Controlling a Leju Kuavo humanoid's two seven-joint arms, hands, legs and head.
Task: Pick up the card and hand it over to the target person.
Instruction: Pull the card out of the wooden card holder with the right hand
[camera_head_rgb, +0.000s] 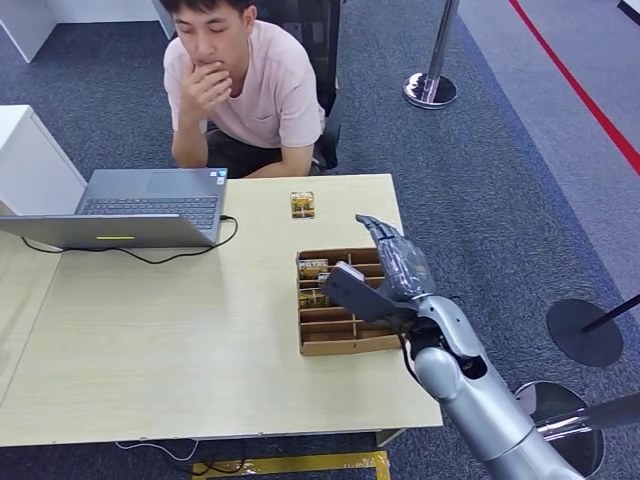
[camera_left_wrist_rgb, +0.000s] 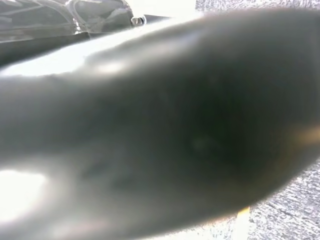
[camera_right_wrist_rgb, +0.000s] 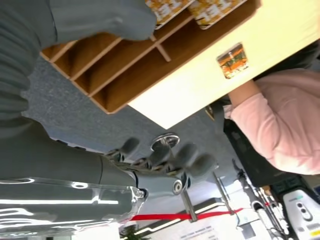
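Office carpet surrounds the pale wooden surface (camera_head_rgb: 189, 330) where I am working, a person in a pink shirt (camera_head_rgb: 249, 85) seated at its far edge behind a laptop (camera_head_rgb: 143, 205). My right hand (camera_head_rgb: 385, 270) hovers over the brown divided tray (camera_head_rgb: 340, 338), fingers (camera_right_wrist_rgb: 166, 155) spread wide and holding nothing. Cards (camera_head_rgb: 312, 268) sit in the tray's far-left compartments; another card (camera_head_rgb: 303, 204) lies apart, nearer the person. I judge a slow descent and an edge pinch best. Left hand: cannot tell.
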